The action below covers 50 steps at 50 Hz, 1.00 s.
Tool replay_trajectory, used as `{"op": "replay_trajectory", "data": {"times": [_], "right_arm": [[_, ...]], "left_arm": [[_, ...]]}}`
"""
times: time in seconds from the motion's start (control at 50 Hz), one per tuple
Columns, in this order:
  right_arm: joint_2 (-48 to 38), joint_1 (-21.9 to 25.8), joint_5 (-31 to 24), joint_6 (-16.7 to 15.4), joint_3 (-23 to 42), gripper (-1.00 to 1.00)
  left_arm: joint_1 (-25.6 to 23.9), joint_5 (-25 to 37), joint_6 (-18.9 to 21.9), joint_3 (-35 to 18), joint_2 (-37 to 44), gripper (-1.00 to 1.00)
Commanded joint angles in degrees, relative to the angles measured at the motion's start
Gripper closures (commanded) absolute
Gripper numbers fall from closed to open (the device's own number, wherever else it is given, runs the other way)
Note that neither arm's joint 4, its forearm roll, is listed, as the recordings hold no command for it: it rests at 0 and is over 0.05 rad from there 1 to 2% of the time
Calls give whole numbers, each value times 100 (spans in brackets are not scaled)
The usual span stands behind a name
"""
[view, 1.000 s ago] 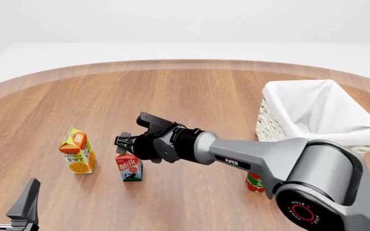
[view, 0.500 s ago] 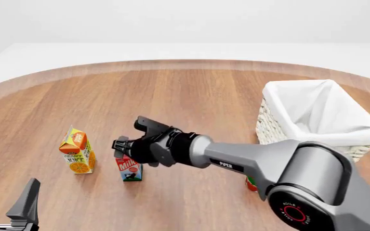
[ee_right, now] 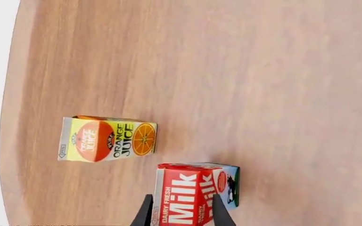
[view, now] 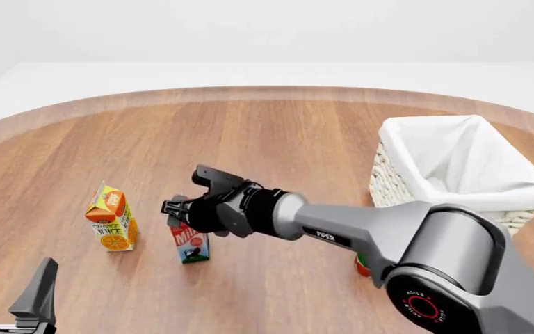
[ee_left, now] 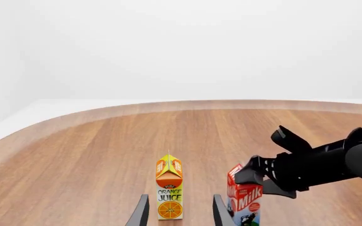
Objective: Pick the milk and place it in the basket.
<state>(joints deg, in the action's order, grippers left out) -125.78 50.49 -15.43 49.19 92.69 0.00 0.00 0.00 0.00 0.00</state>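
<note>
A round-edged wooden bench (view: 277, 132) is seen on a white floor (view: 489, 73), backed by a plain white wall (view: 267, 28).

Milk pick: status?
Done: the right gripper is at the milk, fingers straddling its red top in the right wrist view. In hand: the grasp. The carton leans slightly but appears to sit on the table; whether the fingers have clamped is unclear. Left: lift, carry to the basket, release. The left gripper sits open and idle.
</note>
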Motion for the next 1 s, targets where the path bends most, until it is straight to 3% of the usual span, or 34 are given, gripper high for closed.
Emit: {"op": "replay_trajectory", "data": {"times": [0.02, 1.0], "right_arm": [[214, -16, 57, -107, 50, 100], [804, -231, 165, -527, -157, 100]], "left_arm": [[0, 0, 0, 0, 0, -100], [0, 0, 0, 0, 0, -100]]}}
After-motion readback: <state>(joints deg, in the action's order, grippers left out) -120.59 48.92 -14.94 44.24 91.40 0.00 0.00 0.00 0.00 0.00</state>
